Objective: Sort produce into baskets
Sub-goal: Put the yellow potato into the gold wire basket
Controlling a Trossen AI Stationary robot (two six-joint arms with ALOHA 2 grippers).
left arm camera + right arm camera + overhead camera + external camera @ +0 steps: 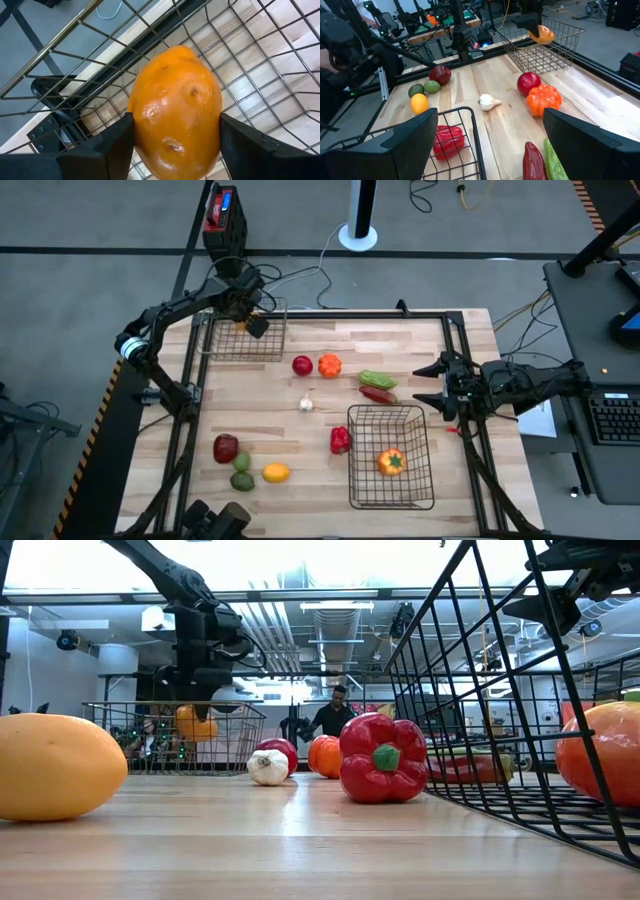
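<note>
Over the wooden table [300,450], left end effector [175,135] clamps an orange fruit [175,105].

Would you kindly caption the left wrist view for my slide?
Left hand holds an orange fruit above the wire basket.

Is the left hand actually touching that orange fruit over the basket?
Touching. The left wrist view shows the left hand with both fingers pressed flat against the sides of the orange fruit, no gap, above the basket.
</note>
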